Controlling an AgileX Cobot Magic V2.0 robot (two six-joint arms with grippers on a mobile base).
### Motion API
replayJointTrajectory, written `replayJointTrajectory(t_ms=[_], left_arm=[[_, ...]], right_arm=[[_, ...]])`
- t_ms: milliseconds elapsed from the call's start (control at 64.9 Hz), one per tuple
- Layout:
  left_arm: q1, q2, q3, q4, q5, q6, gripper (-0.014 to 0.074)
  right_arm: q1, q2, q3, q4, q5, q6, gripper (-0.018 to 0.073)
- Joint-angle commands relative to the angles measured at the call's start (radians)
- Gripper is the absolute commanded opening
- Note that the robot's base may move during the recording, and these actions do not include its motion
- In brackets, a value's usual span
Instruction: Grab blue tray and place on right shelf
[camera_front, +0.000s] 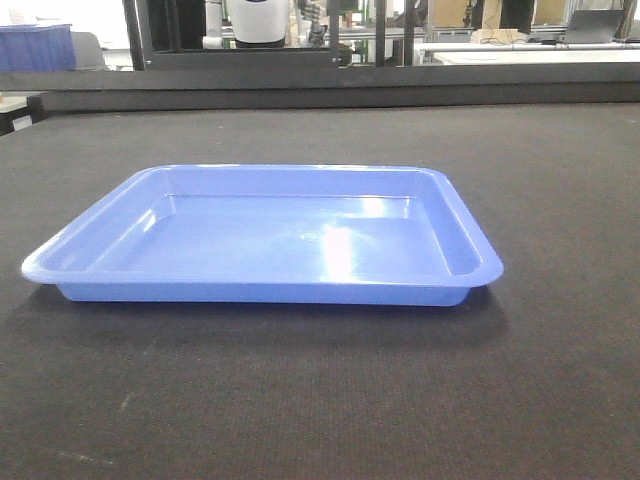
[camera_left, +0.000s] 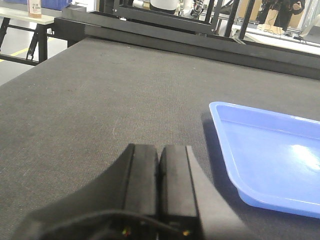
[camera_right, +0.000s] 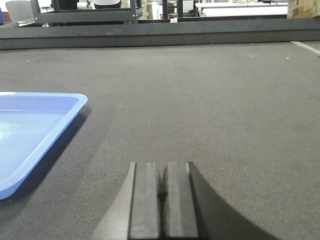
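The blue tray (camera_front: 262, 236) lies flat and empty on the dark fabric table (camera_front: 300, 400), in the middle of the front view. In the left wrist view the tray (camera_left: 272, 160) is to the right of my left gripper (camera_left: 159, 149), which is shut and empty, low over the table. In the right wrist view the tray (camera_right: 30, 135) is to the left of my right gripper (camera_right: 164, 166), which is shut and empty over bare fabric. Neither gripper shows in the front view. The right shelf is out of view.
A raised dark rail (camera_front: 320, 85) runs along the table's far edge. Behind it stand black frames, work tables and a darker blue bin (camera_front: 36, 45) at the far left. A trestle table (camera_left: 20, 20) stands beyond the table's left corner.
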Motion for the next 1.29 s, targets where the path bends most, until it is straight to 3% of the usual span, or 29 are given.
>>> replayJointTrajectory(t_ms=[0,693,863,940,1017,1109,1279], left_arm=[[-0.006,-0.016,0.031,-0.007,-0.082,0.000,-0.0048],[-0.004,-0.016,0.031,-0.009,-0.090,0.000,-0.0048],[-0.002,-0.011,-0.016,-0.009,-0.219,0.000,-0.0048],[-0.002,0.010,-0.118,-0.005,-0.150,0.000,-0.0048],[-0.008,0.053,-0.272,0.007,0.014,0.000,-0.0046],[-0.008,0.123,-0.430,0.007,0.145,0.000,0.0000],[-0.008,0.294,-0.633,0.001,0.214,0.000,0.0344]], right_arm=[[-0.007,-0.020,-0.023,0.003,-0.093,-0.008,0.0058],[-0.007,-0.020,-0.023,0.003,-0.137,-0.008,0.0058],[-0.007,-0.020,-0.103,0.014,-0.190,0.000,0.0058],[-0.007,-0.011,-0.216,0.014,-0.094,0.000,0.0058],[-0.005,0.022,-0.360,0.014,0.009,0.000,0.0064],[0.011,0.085,-0.488,0.014,0.072,0.000,0.0159],[0.065,0.279,-0.631,0.014,0.072,0.000,0.0542]])
